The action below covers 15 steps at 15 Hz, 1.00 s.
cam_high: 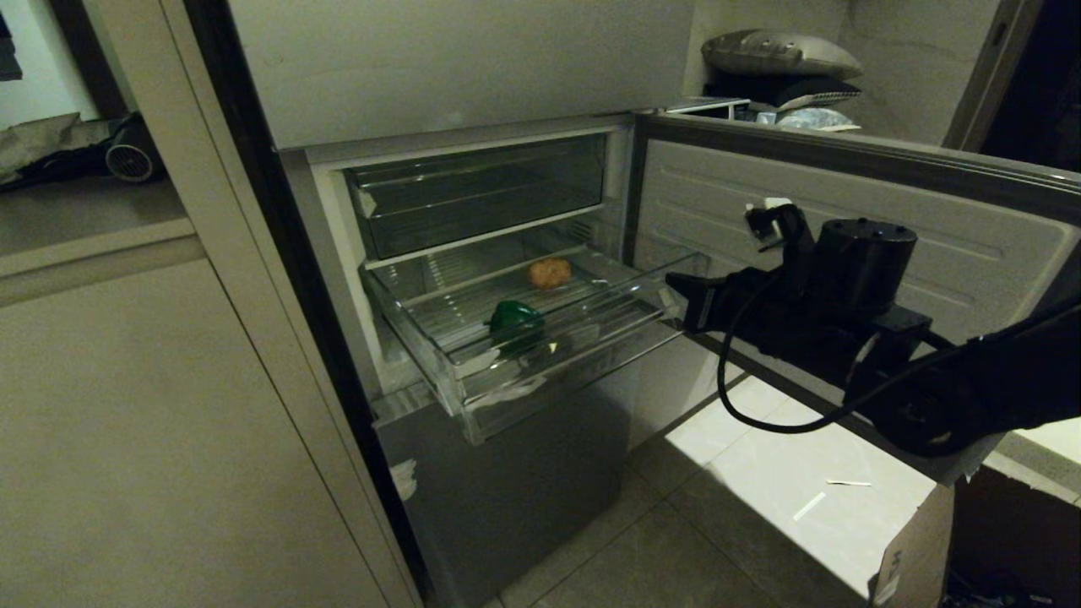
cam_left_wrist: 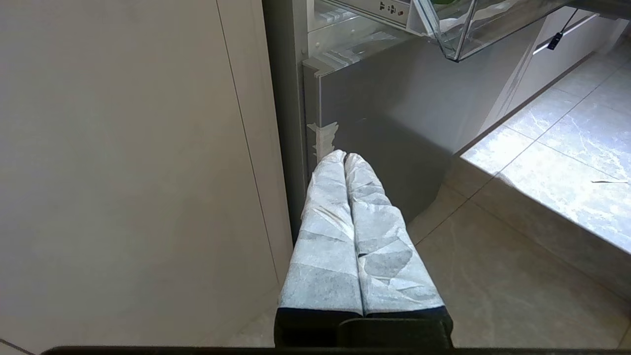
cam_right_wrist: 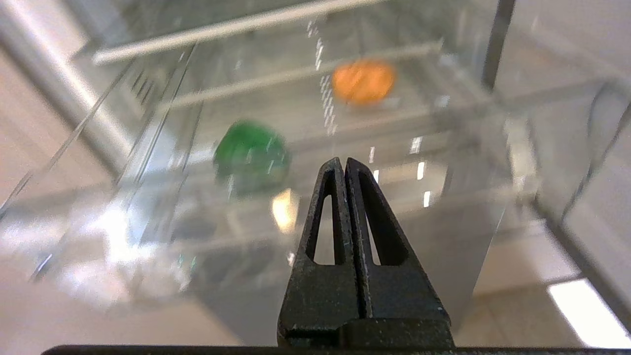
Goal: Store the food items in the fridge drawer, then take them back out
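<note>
1. Right gripper (cam_high: 676, 297) hung just beside the right front corner of the fridge drawer (cam_high: 583, 359), its black fingers pressed together with nothing between them; it sat outside the clear wall, at about rim height.
2. Left gripper (cam_left_wrist: 344, 157) was parked low in front of the grey lower door (cam_left_wrist: 384, 123), its white-wrapped fingers also pressed together and empty.
3. Both food items lay inside the pulled-out drawer: the green pepper (cam_high: 515, 323) near the front, the orange-brown lump (cam_high: 550, 272) further back by the fridge opening.
4. Risk one: a closed gripper could not take either item, so reaching in as it stood would probably only shove the pepper along the ridged floor.
5. Risk two: the fingertips stood so near the drawer's side wall (clear plastic, hard to judge) that a sideways move might knock the drawer or push it inward.
6. Risk three: the open fridge door (cam_high: 844, 219) stood right behind the arm, leaving little room to swing.
7. Relative to the right gripper, the pepper lay to its left and slightly lower, past the wall; the orange-brown lump lay left and further in, well apart from the fingertips.
</note>
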### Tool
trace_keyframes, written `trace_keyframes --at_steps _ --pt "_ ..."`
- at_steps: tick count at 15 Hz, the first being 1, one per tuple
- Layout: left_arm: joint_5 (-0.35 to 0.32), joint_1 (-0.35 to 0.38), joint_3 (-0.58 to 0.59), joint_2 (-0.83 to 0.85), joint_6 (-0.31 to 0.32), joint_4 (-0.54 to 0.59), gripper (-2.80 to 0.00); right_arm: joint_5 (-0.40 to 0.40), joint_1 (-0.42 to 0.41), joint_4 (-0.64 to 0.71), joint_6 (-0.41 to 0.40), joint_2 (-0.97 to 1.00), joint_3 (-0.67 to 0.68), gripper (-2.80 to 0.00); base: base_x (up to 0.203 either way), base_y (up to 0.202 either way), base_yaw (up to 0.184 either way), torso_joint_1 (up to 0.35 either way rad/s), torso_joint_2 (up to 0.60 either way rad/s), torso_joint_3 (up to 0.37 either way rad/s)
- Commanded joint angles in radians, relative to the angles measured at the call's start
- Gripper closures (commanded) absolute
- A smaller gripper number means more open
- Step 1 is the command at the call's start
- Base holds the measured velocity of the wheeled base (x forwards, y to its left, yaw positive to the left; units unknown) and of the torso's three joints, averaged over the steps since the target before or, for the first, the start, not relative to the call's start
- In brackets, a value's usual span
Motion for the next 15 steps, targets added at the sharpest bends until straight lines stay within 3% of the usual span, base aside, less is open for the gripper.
trace_keyframes --at_steps 1,8,15 --pt "0.000 -0.001 0.000 0.002 0.000 0.000 0.00 0.009 0.002 -0.007 0.003 -0.032 0.057 0.00 0.000 0.000 0.000 0.000 0.00 0.000" --pt "0.000 0.001 0.000 0.002 0.000 0.000 0.00 0.029 0.014 -0.050 0.003 0.159 0.029 0.00 0.000 0.000 0.000 0.000 0.00 0.000" --pt "0.000 -0.001 0.000 0.002 0.000 0.000 0.00 0.028 0.010 -0.078 0.005 0.327 -0.134 0.00 0.000 0.000 0.000 0.000 0.00 0.000"
